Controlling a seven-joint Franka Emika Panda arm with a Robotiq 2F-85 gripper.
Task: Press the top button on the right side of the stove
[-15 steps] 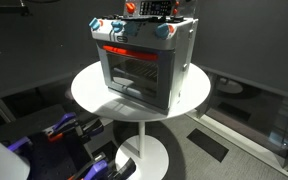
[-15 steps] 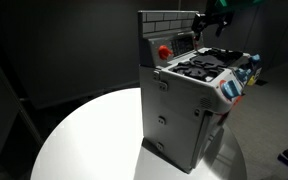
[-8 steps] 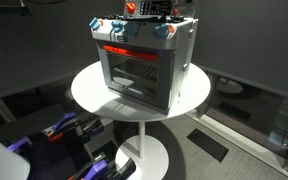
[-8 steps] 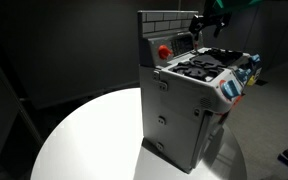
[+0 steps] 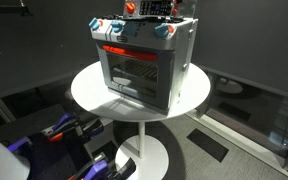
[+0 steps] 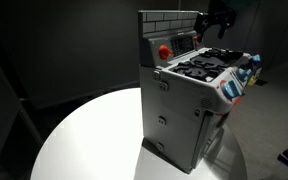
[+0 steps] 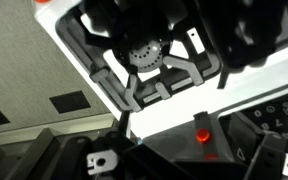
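Pincer (image 5: 150, 10) cut off by the top edge

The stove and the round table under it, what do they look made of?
Stove: probably moulded plastic, with matt grey panels and coloured toy-like knobs. Its door looks like clear glossy plastic. Table: smooth white top with a soft sheen, perhaps laminate or paint; cannot tell which.
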